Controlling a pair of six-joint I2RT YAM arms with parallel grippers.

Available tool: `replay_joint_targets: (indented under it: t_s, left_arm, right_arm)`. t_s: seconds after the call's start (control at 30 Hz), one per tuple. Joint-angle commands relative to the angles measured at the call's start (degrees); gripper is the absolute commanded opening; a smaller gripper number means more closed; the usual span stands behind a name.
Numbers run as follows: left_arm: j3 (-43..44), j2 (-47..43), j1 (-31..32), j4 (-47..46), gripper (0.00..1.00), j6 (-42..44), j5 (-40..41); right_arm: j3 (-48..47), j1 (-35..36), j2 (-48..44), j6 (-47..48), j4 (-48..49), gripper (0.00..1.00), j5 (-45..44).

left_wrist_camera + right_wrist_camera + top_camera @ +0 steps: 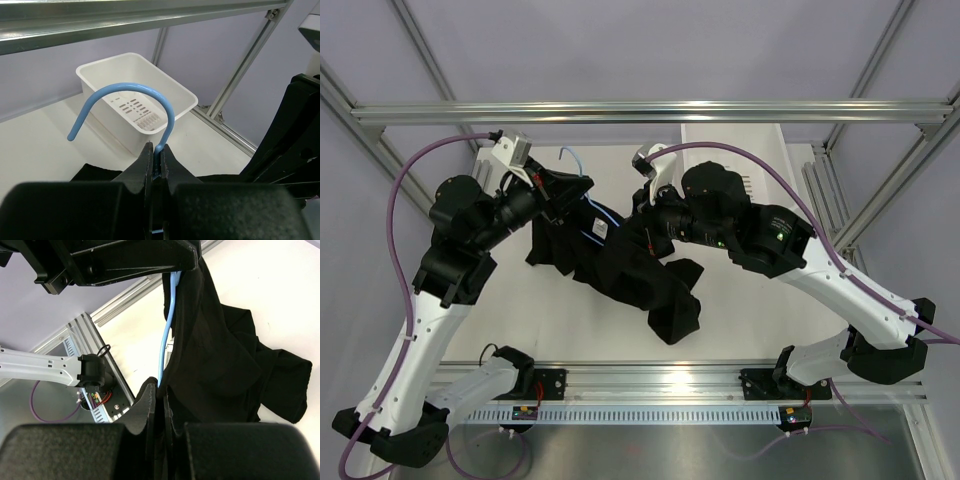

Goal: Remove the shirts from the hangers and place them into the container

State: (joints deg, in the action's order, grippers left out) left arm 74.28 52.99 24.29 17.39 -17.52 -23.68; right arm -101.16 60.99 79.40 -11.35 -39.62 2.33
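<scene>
Overhead view of a white table [740, 310] with two black-and-white robot arms reaching in from the near edge. A black shirt [640, 280] hangs crumpled between them, its lower part spread on the table toward the right. A light-blue hanger [576, 160] shows at the collar, its hook sticking up toward the far side, with a small white label [603, 230] beside the wire. The left gripper [557, 196] meets the hanger just below the hook. The right gripper [642, 215] holds the hanger at the opposite shoulder. A white basket [735, 140] sits behind the right arm, mostly hidden.
</scene>
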Motion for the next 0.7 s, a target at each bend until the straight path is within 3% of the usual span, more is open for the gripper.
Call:
replay_joint_targets:
  t_s: [0.0, 0.27, 0.53, 0.67]
  left_arm:
    - [1.83, -0.43, -0.12, -2.62, 0.0, -0.5, 1.44]
    - [0.16, -1.84, -0.12, -2.97, 0.0, 0.73, 3.38]
    - [1.22, -0.7, 0.4, -0.78, 0.0, 1.34, 5.57]
    - [1.39, -0.61, 0.67, -0.51, 0.0, 1.87, 6.89]
  right_arm:
    - [-0.09, 1.23, -1.0, 0.54, 1.56, 0.0, -0.13]
    - [1.49, 1.23, -2.75, 1.25, 1.65, 0.0, -2.15]
    - [-0.43, 1.23, -2.84, 1.95, 0.68, 0.48, -4.17]
    - [-1.32, 1.23, -4.77, 1.95, -1.42, 0.59, -5.84]
